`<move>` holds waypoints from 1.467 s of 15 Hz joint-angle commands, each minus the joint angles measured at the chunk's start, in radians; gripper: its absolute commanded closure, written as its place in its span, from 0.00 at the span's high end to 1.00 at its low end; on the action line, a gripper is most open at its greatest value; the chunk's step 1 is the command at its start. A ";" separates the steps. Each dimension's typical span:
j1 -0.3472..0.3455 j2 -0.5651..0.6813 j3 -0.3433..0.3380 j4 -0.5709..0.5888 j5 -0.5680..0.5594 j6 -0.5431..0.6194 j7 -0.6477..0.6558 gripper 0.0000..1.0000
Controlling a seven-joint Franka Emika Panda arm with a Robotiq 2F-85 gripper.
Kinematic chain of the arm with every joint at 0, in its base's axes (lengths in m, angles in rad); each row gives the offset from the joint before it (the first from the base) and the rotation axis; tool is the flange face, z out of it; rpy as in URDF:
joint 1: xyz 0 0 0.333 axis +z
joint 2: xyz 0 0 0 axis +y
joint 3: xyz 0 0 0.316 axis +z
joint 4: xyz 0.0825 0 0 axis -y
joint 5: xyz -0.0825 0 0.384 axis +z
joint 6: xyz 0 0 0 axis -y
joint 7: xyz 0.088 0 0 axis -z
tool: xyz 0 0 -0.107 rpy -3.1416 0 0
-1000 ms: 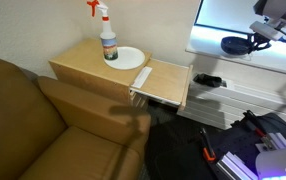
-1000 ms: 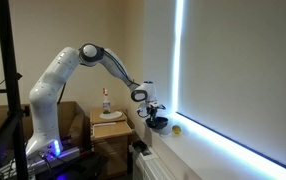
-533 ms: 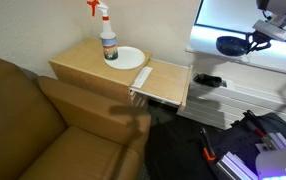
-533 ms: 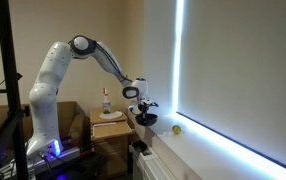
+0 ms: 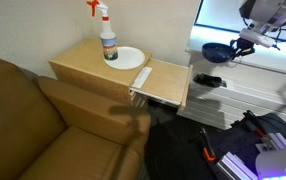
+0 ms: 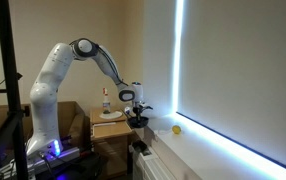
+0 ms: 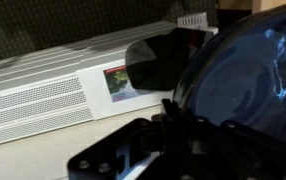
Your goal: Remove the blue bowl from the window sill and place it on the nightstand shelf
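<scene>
My gripper [image 5: 239,46] is shut on the rim of the blue bowl [image 5: 217,51] and holds it in the air, off the window sill [image 5: 273,62] and to the right of the nightstand shelf [image 5: 167,82]. In an exterior view the gripper [image 6: 138,112] carries the bowl [image 6: 139,119] by the edge of the sill, right of the nightstand shelf. In the wrist view the dark blue bowl [image 7: 253,70] fills the right side, with the dark gripper body [image 7: 168,130] below it.
A white plate [image 5: 127,57] and a spray bottle [image 5: 108,38] stand on the nightstand top [image 5: 83,62]. A brown sofa [image 5: 43,130] lies in front. A small yellow object [image 6: 177,128] sits on the sill. A white radiator [image 7: 43,95] and dark bags [image 5: 213,140] lie below.
The gripper has carried the blue bowl off the window sill, leftward and slightly down toward the nightstand shelf.
</scene>
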 commanded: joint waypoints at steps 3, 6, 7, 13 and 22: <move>0.176 -0.135 0.048 -0.161 -0.105 0.081 -0.017 0.02; 0.272 -0.180 0.058 -0.181 -0.209 0.069 -0.012 0.02; 0.280 -0.197 0.073 -0.180 -0.221 0.067 -0.038 0.02; 0.289 -0.174 0.086 -0.143 -0.208 0.060 -0.039 0.09; 0.242 -0.023 0.326 -0.128 0.010 0.186 -0.143 0.02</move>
